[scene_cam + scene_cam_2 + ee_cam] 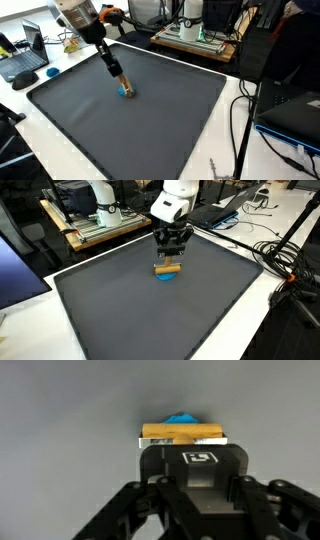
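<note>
— Holding anything in the gripper (168, 259)?
— Closed snug on the wooden roller (167, 270), touching a blue piece (165, 278).
— Sitting where?
— Near the middle of the grey mat (120, 305), toward the robot.

White table (256, 316), dark grey mat (125, 305), blue piece (165, 278) with wooden roller (167, 270)

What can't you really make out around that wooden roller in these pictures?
Wrist view: the blue thing is mostly covered by the wooden roller, so its kind is unclear.
Wrist view: the end effector hides its own fingertips behind its black body.
Both exterior views: whether the blue thing touches the dark mat is too small to tell.
</note>
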Controlling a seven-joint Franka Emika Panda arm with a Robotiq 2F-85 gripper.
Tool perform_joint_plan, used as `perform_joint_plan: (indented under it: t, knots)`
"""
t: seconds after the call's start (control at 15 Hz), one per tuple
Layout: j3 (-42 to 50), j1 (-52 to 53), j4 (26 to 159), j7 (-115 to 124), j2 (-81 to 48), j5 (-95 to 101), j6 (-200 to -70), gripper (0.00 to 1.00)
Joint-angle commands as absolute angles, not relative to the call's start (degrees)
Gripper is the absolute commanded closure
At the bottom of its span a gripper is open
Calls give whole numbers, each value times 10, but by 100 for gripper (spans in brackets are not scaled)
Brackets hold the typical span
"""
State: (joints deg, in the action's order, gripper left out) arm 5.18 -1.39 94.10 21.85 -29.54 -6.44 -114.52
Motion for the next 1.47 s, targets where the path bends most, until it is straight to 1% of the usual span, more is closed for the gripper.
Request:
perform_joint_plan:
  t: [0.0, 0.6, 1.07, 1.4]
  knots:
    - [38, -24, 934, 188, -335, -84, -1113, 78]
    - [37, -24, 914, 172, -347, -82, -1085, 78]
    - [45, -30, 928, 193, -334, -100, -1163, 78]
    - [51, -35, 930, 209, -334, -107, -1194, 78]
